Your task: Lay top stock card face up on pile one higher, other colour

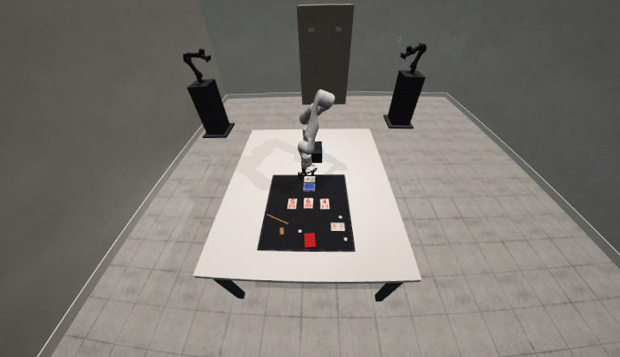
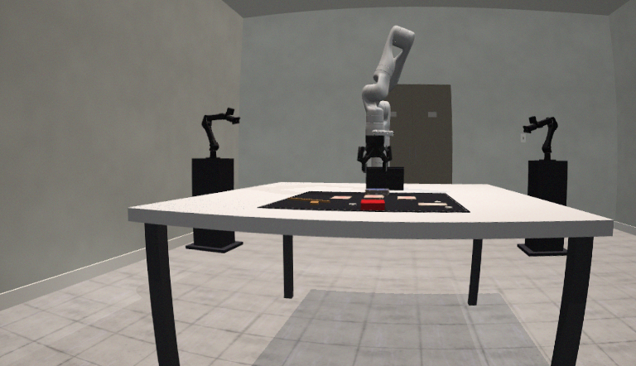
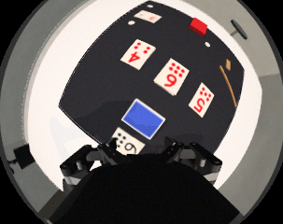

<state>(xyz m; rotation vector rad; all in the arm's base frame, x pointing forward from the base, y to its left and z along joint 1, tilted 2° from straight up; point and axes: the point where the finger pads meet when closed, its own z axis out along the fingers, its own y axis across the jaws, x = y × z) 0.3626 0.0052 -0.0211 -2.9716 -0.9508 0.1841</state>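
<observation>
The face-down stock [image 1: 309, 187] [image 3: 143, 119] shows a blue top with a white border. Beside it, on the arm's side, lies a white card with black pips [image 3: 127, 141]; its numeral looks like a 6 or 9, and a finger partly hides it. Three face-up cards lie in a row: a red 5 [image 1: 291, 203] [image 3: 201, 100], a red 6 [image 1: 307, 203] [image 3: 172, 77] and a red 4 [image 1: 324, 203] [image 3: 137, 54]. My gripper [image 2: 375, 169] [image 3: 140, 142] is open and empty, pointing down above the mat's arm-side edge, near the black-pip card.
The black mat [image 1: 274, 241] also bears a red block [image 1: 309, 240] [image 3: 198, 26], a thin wooden stick [image 1: 277, 219] [image 3: 229, 87], a small wooden block [image 1: 281, 231], a pale printed card [image 1: 337, 226] [image 3: 148, 17] and small white pieces. A black box [image 1: 317, 152] [image 2: 393, 179] stands behind.
</observation>
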